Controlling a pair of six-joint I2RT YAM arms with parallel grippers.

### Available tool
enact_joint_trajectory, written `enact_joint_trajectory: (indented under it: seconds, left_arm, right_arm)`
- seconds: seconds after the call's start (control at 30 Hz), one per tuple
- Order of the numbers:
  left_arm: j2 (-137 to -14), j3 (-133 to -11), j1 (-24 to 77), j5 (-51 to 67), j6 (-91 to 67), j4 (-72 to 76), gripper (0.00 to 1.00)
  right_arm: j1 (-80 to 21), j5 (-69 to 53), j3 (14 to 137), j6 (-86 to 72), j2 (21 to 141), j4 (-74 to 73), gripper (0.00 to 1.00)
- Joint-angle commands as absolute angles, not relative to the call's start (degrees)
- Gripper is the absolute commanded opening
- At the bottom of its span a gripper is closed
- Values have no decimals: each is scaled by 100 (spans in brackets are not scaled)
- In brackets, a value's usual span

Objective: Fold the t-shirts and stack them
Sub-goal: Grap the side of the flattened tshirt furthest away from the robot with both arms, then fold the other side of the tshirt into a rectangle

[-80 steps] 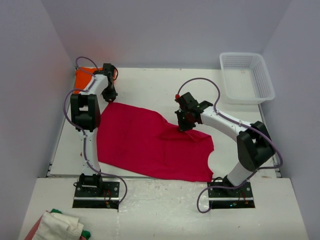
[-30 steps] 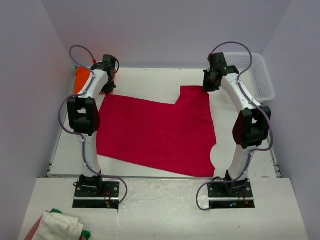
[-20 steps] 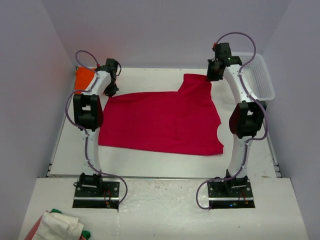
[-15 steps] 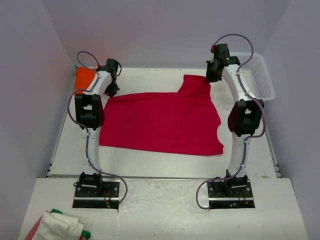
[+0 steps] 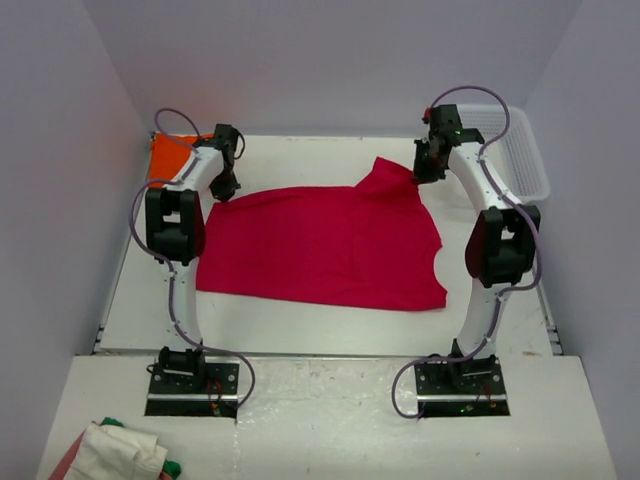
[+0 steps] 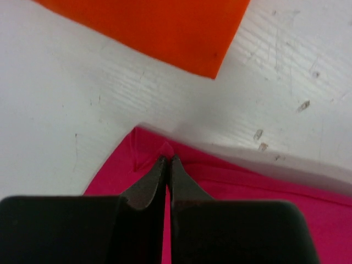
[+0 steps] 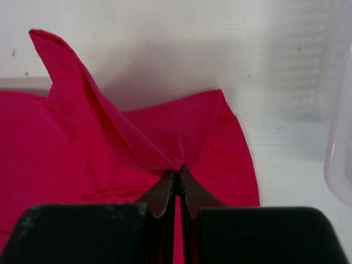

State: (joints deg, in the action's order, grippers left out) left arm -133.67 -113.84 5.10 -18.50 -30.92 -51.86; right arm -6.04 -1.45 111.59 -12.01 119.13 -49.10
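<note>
The crimson-red t-shirt (image 5: 320, 245) lies spread flat across the middle of the table. My left gripper (image 5: 222, 186) is shut on its far left corner (image 6: 148, 146). My right gripper (image 5: 425, 170) is shut on its far right sleeve (image 7: 165, 132), which stands up in a pinched fold. The orange t-shirt (image 5: 168, 156) lies folded at the far left corner, just behind the left gripper; its edge shows at the top of the left wrist view (image 6: 159, 27).
A white plastic basket (image 5: 515, 160) stands at the far right; its rim shows in the right wrist view (image 7: 342, 143). A bundle of pale cloth (image 5: 115, 452) lies on the near ledge at the left. Walls close in the table on three sides.
The right gripper has pulled the red shirt out flat toward the far edge. In the last half second the right gripper has come slightly down and nearer, and the sleeve has bunched up.
</note>
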Motion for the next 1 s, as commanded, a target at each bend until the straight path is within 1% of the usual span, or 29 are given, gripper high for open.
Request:
enact_joint_trajectory:
  seconds: [0.0,0.1,0.13,0.37,0.43,0.73,0.97]
  left_arm:
    - [-12701,-11136,642,-1969,-3339,-5176,0]
    - [-12402,-10759,703,-1986,-3358,-5125,0]
    - [-12314,-10505,729,-2030,-3366,-5081,0]
    - [-11497,-9792,800,-2320,-3349,-5089,0]
    - [-11321,-9555,791,-2399,-3331,-5054,0]
    - [-10706,-9168,782,-2830,-3384,-5326,0]
    - [-10521,-8781,782,-3111,-3463,-5405,0]
  right_arm:
    - [-606,-264,10250,-1380,10909,-4448,0]
    - [-624,-229,9618,-1424,10416,-4290,0]
    - [-633,-211,9476,-1441,10293,-4202,0]
    - [-799,-105,8650,-1521,9406,-4307,0]
    - [-826,-106,8526,-1538,9282,-4306,0]
    - [-940,-9,8007,-1573,8631,-4456,0]
    - [-1081,167,7577,-1643,8201,-4526,0]
